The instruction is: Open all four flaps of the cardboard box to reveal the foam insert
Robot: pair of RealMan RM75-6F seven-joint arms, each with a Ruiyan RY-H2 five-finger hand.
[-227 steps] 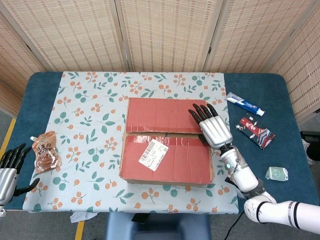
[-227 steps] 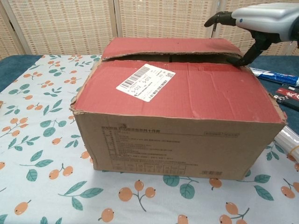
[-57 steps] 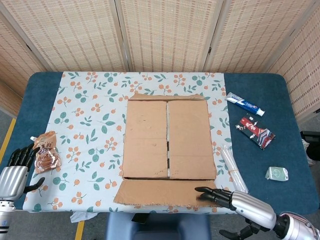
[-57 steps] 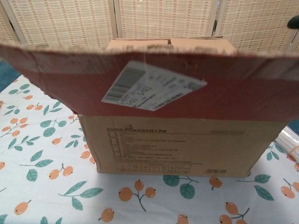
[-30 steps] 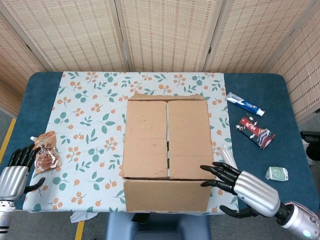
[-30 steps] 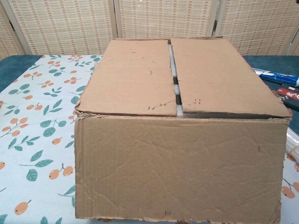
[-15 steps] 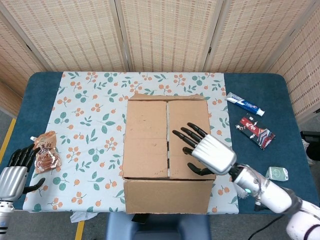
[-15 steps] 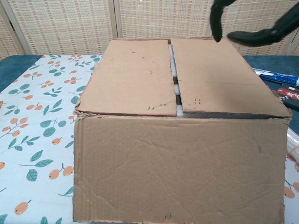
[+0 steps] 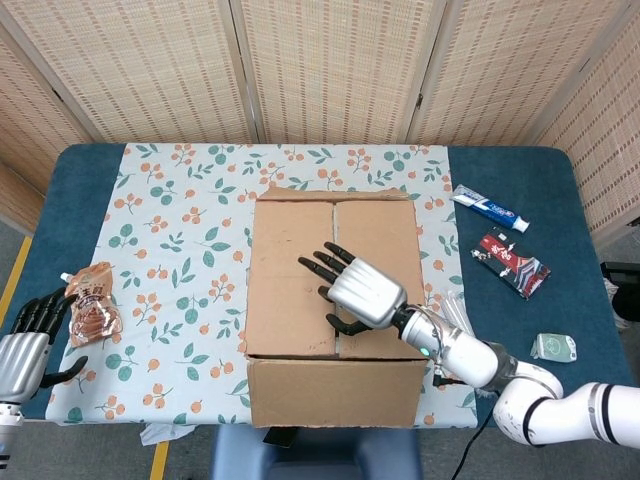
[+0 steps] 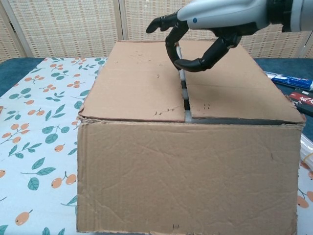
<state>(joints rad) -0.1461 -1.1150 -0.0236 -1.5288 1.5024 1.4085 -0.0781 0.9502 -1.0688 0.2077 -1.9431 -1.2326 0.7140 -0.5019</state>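
The cardboard box (image 9: 335, 300) stands mid-table on the floral cloth. Its front outer flap (image 9: 333, 391) hangs down over the front wall (image 10: 188, 178). The two inner flaps, left (image 10: 137, 81) and right (image 10: 230, 81), lie flat and closed. White foam (image 10: 184, 87) shows through the narrow seam between them. My right hand (image 9: 357, 291) hovers over that seam with fingers spread and curved, holding nothing; in the chest view this right hand (image 10: 208, 24) has its fingertips just above the seam. My left hand (image 9: 25, 347) rests off the table's left front corner, empty.
A snack pouch (image 9: 90, 303) lies beside the left hand. Right of the box are a toothpaste tube (image 9: 489, 208), a red packet (image 9: 511, 264), a clear plastic bundle (image 9: 457, 312) and a small teal item (image 9: 553, 347). Wicker screens stand behind the table.
Both outer flaps were folded open and the front one dropped down the front wall. My right hand rose from the box's front right corner and moved left over the seam.
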